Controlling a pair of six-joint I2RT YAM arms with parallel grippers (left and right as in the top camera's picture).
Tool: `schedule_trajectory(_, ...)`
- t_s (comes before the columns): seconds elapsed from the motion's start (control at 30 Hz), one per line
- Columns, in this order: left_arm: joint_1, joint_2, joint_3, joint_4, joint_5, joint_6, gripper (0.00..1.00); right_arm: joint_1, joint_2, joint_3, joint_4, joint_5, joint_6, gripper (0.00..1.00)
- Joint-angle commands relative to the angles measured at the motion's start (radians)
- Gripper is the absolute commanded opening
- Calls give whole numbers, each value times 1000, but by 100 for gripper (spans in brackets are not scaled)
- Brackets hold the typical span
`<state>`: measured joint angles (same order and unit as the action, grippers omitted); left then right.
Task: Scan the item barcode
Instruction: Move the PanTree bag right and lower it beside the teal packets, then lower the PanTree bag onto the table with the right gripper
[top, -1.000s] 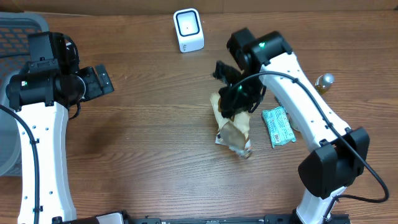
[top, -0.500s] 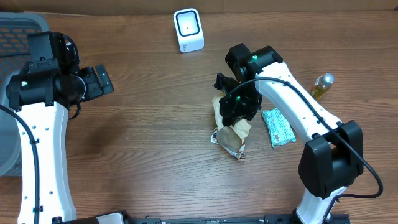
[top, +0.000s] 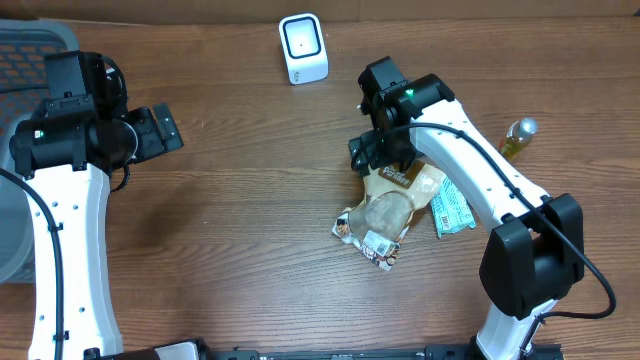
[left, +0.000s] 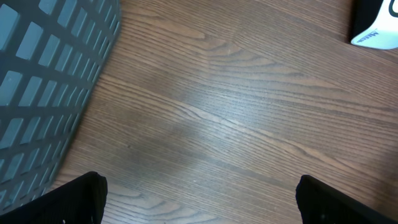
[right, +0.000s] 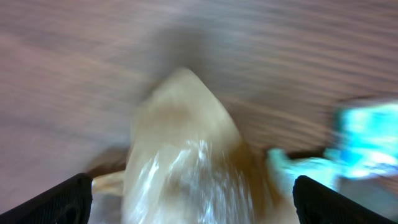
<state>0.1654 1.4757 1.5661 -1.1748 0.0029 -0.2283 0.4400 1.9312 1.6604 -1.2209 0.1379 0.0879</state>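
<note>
The item, a tan and clear snack bag (top: 385, 210), lies flat on the wooden table right of centre, a white label at its near end. My right gripper (top: 376, 152) hovers just above the bag's far end, open, with nothing held. In the right wrist view the bag (right: 186, 149) is a blurred shape below and between the wide-apart fingertips (right: 68, 199). The white scanner (top: 302, 48) stands at the far edge. My left gripper (top: 165, 128) hangs open over bare wood at the left, and the left wrist view shows only table between its fingers (left: 81, 199).
A green packet (top: 452, 205) lies against the bag's right side, partly under my right arm. A small bottle (top: 518, 134) stands further right. A grey slatted basket (top: 25, 60) sits at the far left, also seen in the left wrist view as the basket (left: 43, 81).
My right gripper opened and let go of the bag, which dropped and spread flat on the table. The gripper drew back toward the far side. The left arm stayed still.
</note>
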Motion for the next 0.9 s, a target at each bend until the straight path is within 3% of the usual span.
schedule_trajectory(0.0,3,2,13,3,-4,19,100,-2,-9,76,8,233,104,100)
schedule_trajectory(0.1,3,2,13,3,-4,19,100,-2,-9,111,5,180,149,100)
schedule_trajectory(0.3,3,2,13,3,-4,19,100,-3,-8,85,-6,-272,148,100)
schedule_trajectory(0.47,3,2,13,3,-4,19,100,9,-6,26,-3,-511,148,23)
schedule_trajectory(0.5,3,2,13,3,-4,19,99,17,-6,8,-3,-523,148,15)
schedule_trajectory(0.6,3,2,13,4,-4,19,100,44,-6,-42,3,-521,153,8)
schedule_trajectory(0.87,3,2,13,4,-4,19,100,114,-6,-204,128,-448,271,8)
